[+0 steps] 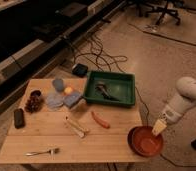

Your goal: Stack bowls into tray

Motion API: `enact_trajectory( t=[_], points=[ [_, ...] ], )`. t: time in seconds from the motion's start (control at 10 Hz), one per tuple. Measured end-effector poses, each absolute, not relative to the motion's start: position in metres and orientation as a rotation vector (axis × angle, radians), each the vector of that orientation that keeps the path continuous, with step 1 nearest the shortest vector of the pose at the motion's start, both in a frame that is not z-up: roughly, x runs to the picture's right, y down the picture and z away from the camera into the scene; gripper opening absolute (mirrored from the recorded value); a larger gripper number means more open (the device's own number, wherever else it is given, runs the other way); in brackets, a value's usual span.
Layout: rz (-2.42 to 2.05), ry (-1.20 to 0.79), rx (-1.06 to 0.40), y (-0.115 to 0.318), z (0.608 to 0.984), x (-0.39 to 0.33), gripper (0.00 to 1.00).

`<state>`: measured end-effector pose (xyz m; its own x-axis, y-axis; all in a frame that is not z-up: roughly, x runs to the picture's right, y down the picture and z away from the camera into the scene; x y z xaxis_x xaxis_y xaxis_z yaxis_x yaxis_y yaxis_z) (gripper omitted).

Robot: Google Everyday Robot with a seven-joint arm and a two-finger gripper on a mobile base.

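Note:
The orange-red bowl (146, 142) sits at the table's front right corner, partly over the edge. A darker rim shows along its left side; I cannot tell whether that is the dark purple-maroon bowl beneath it, and no separate purple bowl shows. My gripper (159, 128), pale at the end of the white arm (183, 102), is at the bowl's right rim, touching or just above it. The dark green tray (125, 80) stands at the table's back right, apart from the bowl, with a dark utensil (105, 91) in it.
A red sausage (101, 120) and a pale stick (76, 127) lie between tray and bowl. Further left are a blue-grey container (58, 84), an orange (68, 90), grapes (33, 103), a small dark cup (36, 93), a black block (18, 118) and a fork (41, 151). Cables cross the floor behind.

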<state>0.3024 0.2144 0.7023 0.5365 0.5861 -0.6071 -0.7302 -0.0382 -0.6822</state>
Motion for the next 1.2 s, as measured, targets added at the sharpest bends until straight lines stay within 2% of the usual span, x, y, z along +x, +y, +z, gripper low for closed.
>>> enact_trajectory(
  t=[1.2],
  points=[
    [1.027,0.186,-1.207,0.2197,0.7114,0.2918,0.8]
  ],
)
